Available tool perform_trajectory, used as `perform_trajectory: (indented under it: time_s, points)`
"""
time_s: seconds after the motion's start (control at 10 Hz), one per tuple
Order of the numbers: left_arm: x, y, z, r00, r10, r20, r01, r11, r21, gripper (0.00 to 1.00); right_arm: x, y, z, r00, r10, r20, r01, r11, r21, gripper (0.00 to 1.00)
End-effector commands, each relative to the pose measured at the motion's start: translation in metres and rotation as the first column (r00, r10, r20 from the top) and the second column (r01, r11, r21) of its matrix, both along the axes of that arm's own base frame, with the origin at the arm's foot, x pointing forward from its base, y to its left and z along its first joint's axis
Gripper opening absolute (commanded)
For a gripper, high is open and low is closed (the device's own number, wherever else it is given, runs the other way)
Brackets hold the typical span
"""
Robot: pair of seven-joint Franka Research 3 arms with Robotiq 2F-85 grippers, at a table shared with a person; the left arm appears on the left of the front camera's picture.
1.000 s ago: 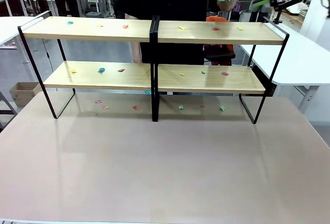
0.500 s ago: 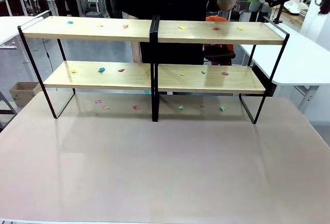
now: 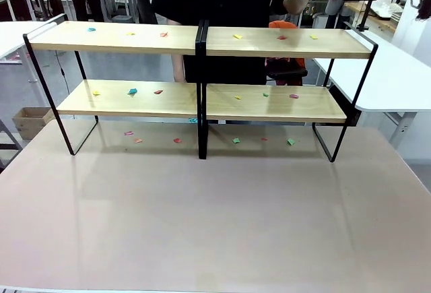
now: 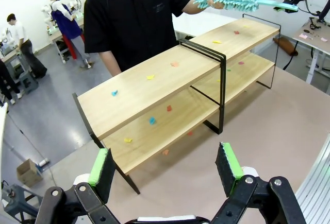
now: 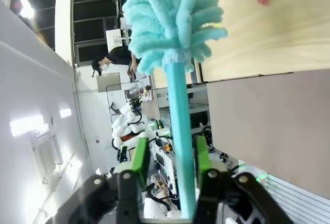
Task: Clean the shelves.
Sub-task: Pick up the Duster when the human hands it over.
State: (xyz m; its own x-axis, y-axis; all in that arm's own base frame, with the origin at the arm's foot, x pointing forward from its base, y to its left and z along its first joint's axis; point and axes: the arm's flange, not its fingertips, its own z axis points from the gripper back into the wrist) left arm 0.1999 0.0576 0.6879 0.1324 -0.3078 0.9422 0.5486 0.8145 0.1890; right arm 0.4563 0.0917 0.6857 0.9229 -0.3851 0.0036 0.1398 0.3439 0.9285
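Right claw [image 5: 170, 149] straddles the handle of the teal duster [image 5: 172, 18], not closed; left claw [image 4: 164, 154] hangs wide open, empty, on the near side of the shelves [image 4: 154, 87].

A beige table [image 3: 215, 225] spread across the foreground. A cardboard box [image 3: 30, 121] sat on the floor at left, and a white table [image 3: 397, 81] stood at right.

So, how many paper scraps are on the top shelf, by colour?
yellow scraps: 3
red or pink scraps: 2
blue scrap: 1
Total on the top shelf: 6
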Motion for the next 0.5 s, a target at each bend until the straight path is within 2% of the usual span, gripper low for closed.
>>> perform_trajectory:
  time_s: [0.0,0.1,0.4]
  points:
    - [0.0006,0.0008,-0.0003,1.000,0.003,0.005,-0.003,1.000,0.000,1.00,0.0000,0.0011,0.0025,0.999,0.010,-0.041,-0.009,1.000,0.018,0.06]
    - [0.0006,0.0008,-0.0003,1.000,0.003,0.005,-0.003,1.000,0.000,1.00,-0.0003,0.0000,0.0026,0.999,0.011,-0.040,-0.010,1.000,0.026,0.00]
    - [0.0006,0.0008,-0.0003,1.000,0.003,0.005,-0.003,1.000,0.000,1.00,-0.0005,0.0009,0.0004,0.999,0.004,-0.043,-0.003,1.000,0.010,0.00]
